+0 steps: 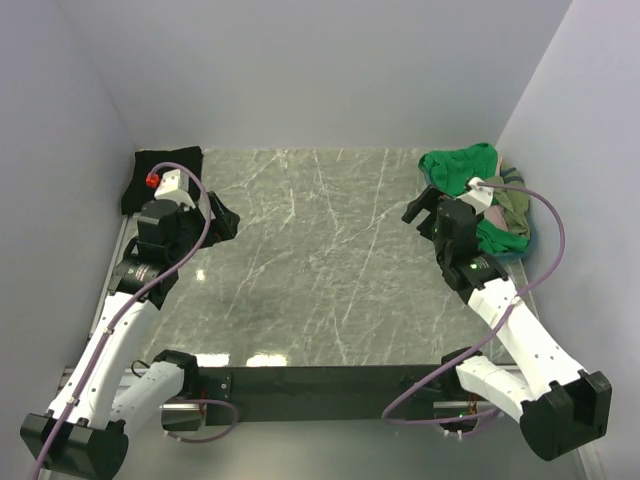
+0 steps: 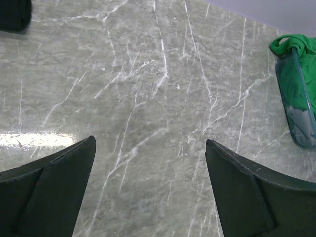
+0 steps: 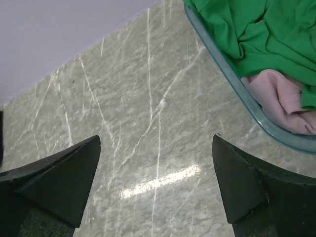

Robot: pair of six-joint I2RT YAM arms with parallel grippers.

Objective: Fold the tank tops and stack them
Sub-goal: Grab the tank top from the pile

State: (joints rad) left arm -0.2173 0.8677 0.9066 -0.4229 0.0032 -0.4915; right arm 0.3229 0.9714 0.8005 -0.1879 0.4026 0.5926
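A bright green tank top (image 1: 460, 165) lies crumpled over the teal oval basket (image 1: 528, 240) at the back right, with olive cloth (image 1: 512, 207) beside it. The right wrist view shows the green top (image 3: 256, 29) and a dusty pink top (image 3: 281, 98) inside the basket. A black tank top (image 1: 160, 175) lies flat in the back left corner. My right gripper (image 1: 420, 212) (image 3: 156, 138) hangs open just left of the basket, holding nothing. Over the left side of the table, my left gripper (image 1: 226, 220) (image 2: 150, 140) is open and holds nothing.
The grey marble table (image 1: 320, 260) is walled on the left, back and right. The basket's clear teal rim (image 3: 232, 79) runs close to my right fingers. In the left wrist view the basket (image 2: 296, 118) and green top (image 2: 296, 64) sit far right.
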